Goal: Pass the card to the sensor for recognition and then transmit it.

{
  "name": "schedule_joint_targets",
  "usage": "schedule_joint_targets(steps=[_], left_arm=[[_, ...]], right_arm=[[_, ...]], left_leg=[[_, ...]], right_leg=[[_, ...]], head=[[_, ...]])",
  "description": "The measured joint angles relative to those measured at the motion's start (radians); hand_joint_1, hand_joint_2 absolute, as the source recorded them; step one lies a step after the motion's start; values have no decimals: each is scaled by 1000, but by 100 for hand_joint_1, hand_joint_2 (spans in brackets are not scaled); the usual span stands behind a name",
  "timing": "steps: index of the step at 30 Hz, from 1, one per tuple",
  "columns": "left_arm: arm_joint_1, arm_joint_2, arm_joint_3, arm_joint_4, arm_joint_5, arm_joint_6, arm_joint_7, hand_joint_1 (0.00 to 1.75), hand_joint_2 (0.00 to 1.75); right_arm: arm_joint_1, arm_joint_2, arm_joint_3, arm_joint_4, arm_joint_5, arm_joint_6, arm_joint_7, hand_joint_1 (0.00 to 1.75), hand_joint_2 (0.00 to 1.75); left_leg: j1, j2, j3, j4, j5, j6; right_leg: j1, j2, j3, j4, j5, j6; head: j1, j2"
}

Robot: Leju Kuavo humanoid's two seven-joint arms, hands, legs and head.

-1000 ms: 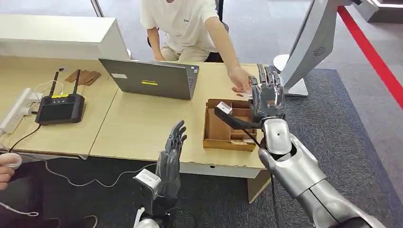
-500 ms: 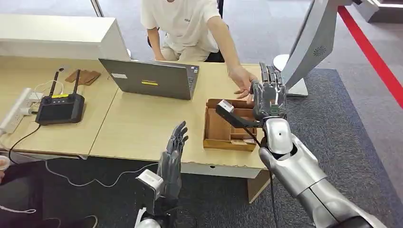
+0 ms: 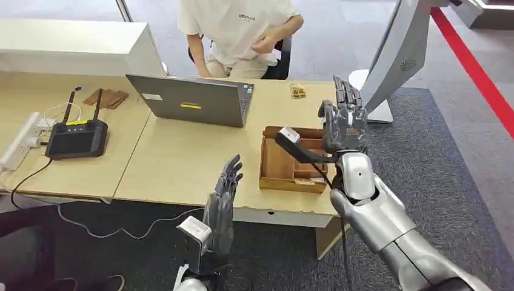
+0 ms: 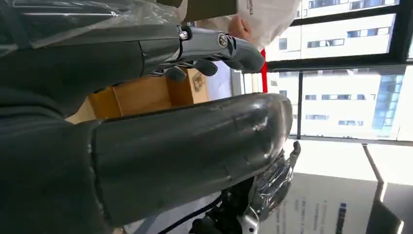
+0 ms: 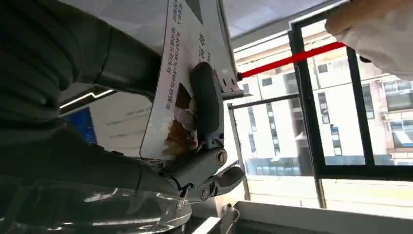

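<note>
My right hand (image 3: 343, 124) is raised over the table's right end, fingers upright, close to the slanted grey sensor stand (image 3: 397, 57). The right wrist view shows a small brown-patterned card (image 5: 178, 132) pinched between the thumb and a dark finger (image 5: 207, 100). The white printed surface (image 5: 170, 58) is part of the card. From the head view the card is hidden behind the hand. My left hand (image 3: 222, 203) hovers in front of the table's near edge, fingers straight and apart, holding nothing. Its fingers (image 4: 219, 45) also appear in the left wrist view.
A cardboard box (image 3: 276, 163) sits under my right hand. A small brown item (image 3: 297, 91) lies at the table's far edge. A laptop (image 3: 194, 100), a black controller with antennas (image 3: 76, 136) and a power strip (image 3: 21, 142) sit to the left. A person (image 3: 236, 27) sits behind the table.
The person's arm, which reached to my right hand, has drawn back to their chest, uncovering the small brown item. My right hand shifted slightly right and up. The left hand barely moved.
</note>
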Motion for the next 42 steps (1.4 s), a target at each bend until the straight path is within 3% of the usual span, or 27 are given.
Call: schedule_joint_targets(steps=[5,11,18,34,42], left_arm=[[17,3,12,-5,-51,0,8,0,0],[81,16,68,-43,-133,0,19,0,0],[142,26,123,-82,-159,0,18,0,0],[187,25,166,-117,-168,0,-3,0,0],[193,24,171,-126,-174,0,3,0,0]], right_arm=[[94,-35,-30,-79,6,-6,4,175,175],[235,-117,-101,-156,-42,-37,6,175,175],[320,-177,-143,-203,-72,-47,-3,175,175],[339,-208,-146,-175,-103,-33,-18,175,175],[320,-195,-131,-124,-132,66,-39,175,175]], left_leg=[[0,0,0,0,0,0],[0,0,0,0,-1,1],[0,0,0,0,-1,1],[0,0,-1,0,-1,1],[0,-1,-1,0,-1,1]], right_leg=[[0,0,0,-1,0,0],[-1,0,0,-1,-1,1],[-1,0,0,-1,-1,1],[-1,0,0,-1,-1,1],[-1,0,0,0,-1,1]], head=[[0,0],[0,0],[0,0],[0,0],[0,0]])
